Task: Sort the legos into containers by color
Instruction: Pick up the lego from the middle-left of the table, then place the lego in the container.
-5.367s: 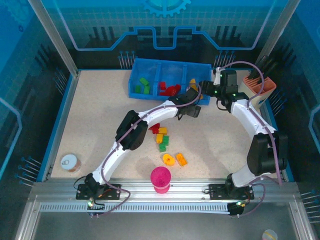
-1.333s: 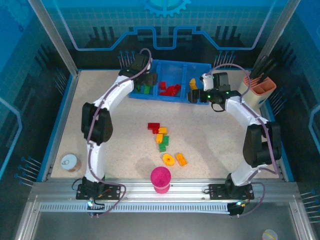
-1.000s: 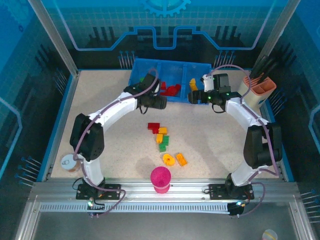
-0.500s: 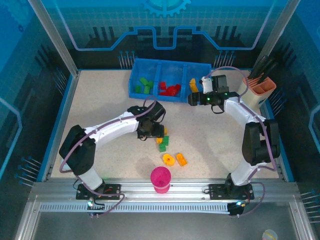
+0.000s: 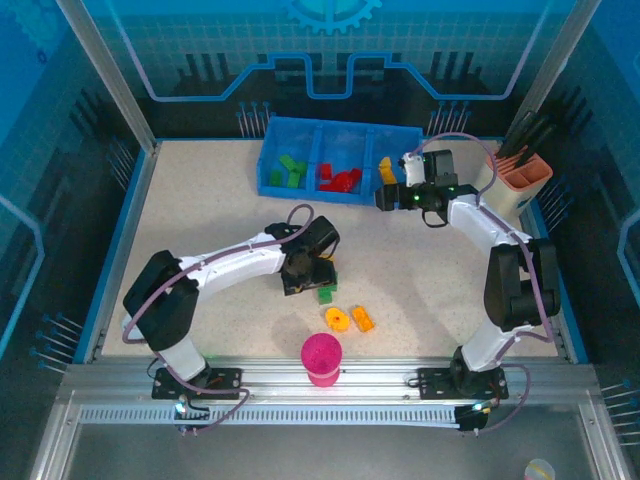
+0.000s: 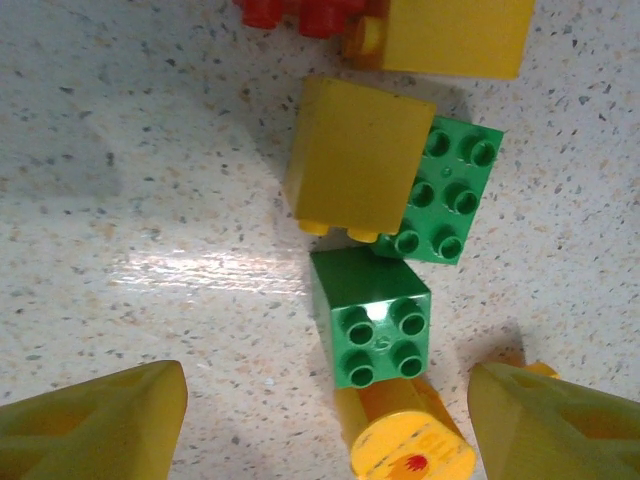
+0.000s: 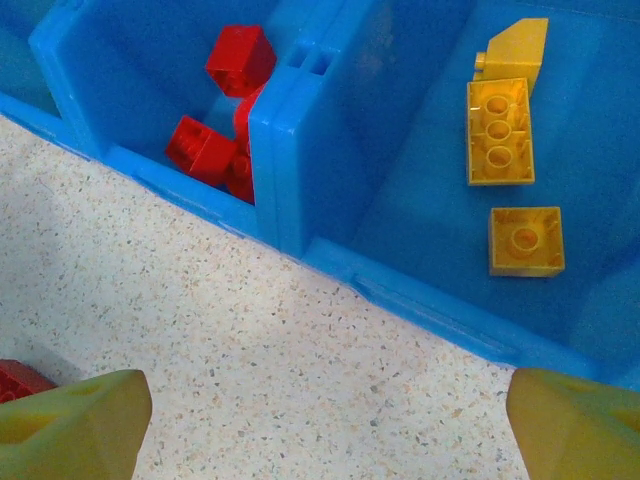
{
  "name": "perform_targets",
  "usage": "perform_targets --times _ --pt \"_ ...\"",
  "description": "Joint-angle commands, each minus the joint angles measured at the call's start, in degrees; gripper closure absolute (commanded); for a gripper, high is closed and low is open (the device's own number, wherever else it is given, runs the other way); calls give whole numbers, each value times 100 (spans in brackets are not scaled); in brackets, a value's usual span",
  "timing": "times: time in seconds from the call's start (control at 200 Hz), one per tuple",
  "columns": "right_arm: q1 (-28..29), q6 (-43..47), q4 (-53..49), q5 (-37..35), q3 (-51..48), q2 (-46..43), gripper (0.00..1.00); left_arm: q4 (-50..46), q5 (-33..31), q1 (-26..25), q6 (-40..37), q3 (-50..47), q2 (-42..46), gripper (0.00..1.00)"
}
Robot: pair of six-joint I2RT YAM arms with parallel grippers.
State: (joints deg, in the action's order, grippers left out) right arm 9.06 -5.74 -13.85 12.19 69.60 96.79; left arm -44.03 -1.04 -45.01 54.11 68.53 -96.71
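The left fingers (image 6: pixel 92 422) are spread wide and grasp nothing, hanging low over a cluster of loose legos near the middle of the speckled counter (image 5: pixel 200 200). Between the tips and just ahead of them sits a small green brick (image 6: pixel 372 330), studs up, with a round yellow piece (image 6: pixel 410 452) right against its near edge. Just beyond, a yellow brick (image 6: pixel 355 158) lies on its side, partly over a larger green brick (image 6: pixel 448 190). Farther on are a second yellow block (image 6: pixel 452 35) and a red brick (image 6: pixel 300 12), both cut off by the picture edge. From above, an orange brick (image 5: pixel 362 320) lies just beside the round piece, and a magenta cup (image 5: pixel 321 358) stands near the front edge of the counter. The right fingers (image 7: pixel 70 425) are likewise released and empty, held over the counter just in front of the near wall of the blue tray (image 7: pixel 290 150), toward its right end. The tray stands at the far side of the counter. Its left compartment holds green bricks (image 5: pixel 287 172), the middle one red bricks (image 7: pixel 215 140), and the right one three yellow bricks (image 7: pixel 500 130). A beige-and-pink utensil holder (image 5: pixel 520 172) stands to the right of the tray.
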Motion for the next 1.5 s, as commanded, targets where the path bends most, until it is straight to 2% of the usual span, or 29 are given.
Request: perform_targets --times 0.0,0.29,0.425,0.55,0.771,0.911,0.986,1.086,1.256,1.496 --pt "87 -2 136 -58 -114 26 7 139 274 -122 223 72 -228 25" --pt "2 -31 206 -75 -184 -34 7 133 376 -306 264 252 -686 26" --pt "-31 -50 233 -93 -226 -73 7 49 312 -307 244 268 -738 36" --pt "-52 -66 255 -76 -244 -93 7 -22 368 -313 180 307 -896 42" --pt "-95 -84 211 -58 -252 -147 7 9 420 -318 102 234 -1140 67" --pt "-104 -77 188 -76 -254 -143 7 -112 278 -300 71 169 -935 78" --pt "-98 -85 223 -76 -271 -119 7 -401 41 -264 -66 273 -709 81" --pt "-96 -86 268 -86 -281 -70 7 -915 -480 -67 -384 639 -341 82" --pt "-106 -95 336 -68 -322 -54 7 -1190 -1241 687 -1163 1487 86 83" --pt "-182 -138 418 31 -385 -49 6 -976 -1591 1964 -3226 3414 -588 82"
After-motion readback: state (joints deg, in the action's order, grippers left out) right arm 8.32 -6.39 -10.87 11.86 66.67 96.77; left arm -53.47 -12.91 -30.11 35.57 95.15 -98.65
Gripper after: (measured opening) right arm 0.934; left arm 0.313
